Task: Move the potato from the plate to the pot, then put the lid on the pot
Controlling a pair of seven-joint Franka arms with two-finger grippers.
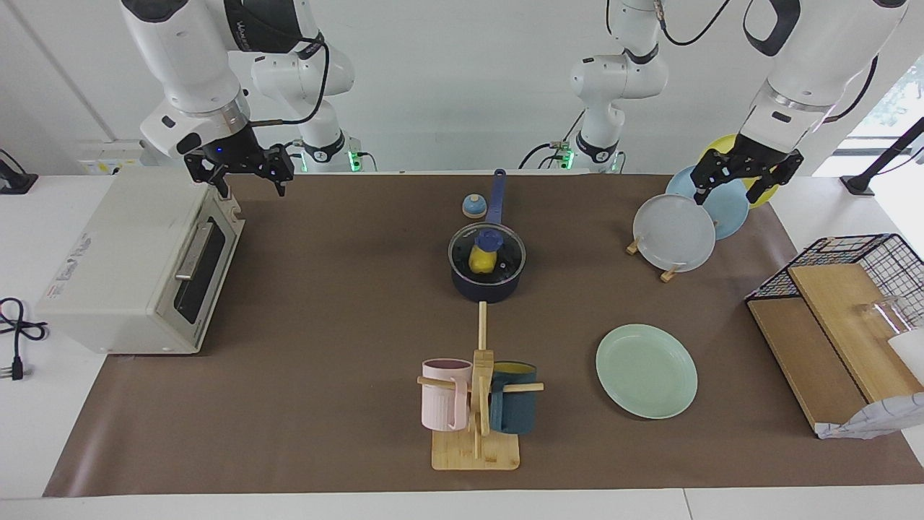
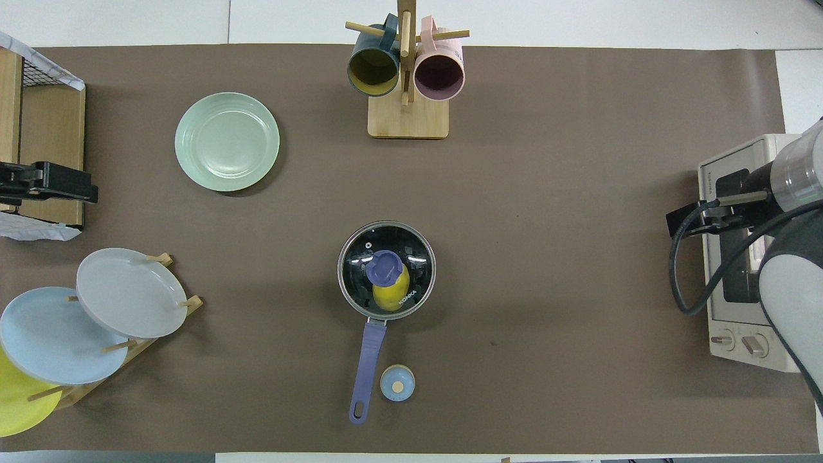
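Observation:
The dark pot (image 1: 487, 283) with its long blue handle (image 2: 366, 366) stands mid-table. The glass lid (image 1: 486, 253) with the blue knob (image 2: 384, 267) sits on it. Through the glass shows the yellow potato (image 2: 390, 294), inside the pot. The mint-green plate (image 1: 646, 370) lies bare, farther from the robots and toward the left arm's end. My right gripper (image 1: 249, 189) hangs open over the toaster oven's door side, holding nothing. My left gripper (image 1: 728, 196) waits open near the plate rack, holding nothing.
A toaster oven (image 1: 137, 267) fills the right arm's end. A mug tree (image 1: 476, 393) with pink and teal mugs stands farther out than the pot. A small bell (image 1: 473, 206) sits beside the pot handle. A plate rack (image 1: 675, 231) and wire basket (image 1: 844, 289) occupy the left arm's end.

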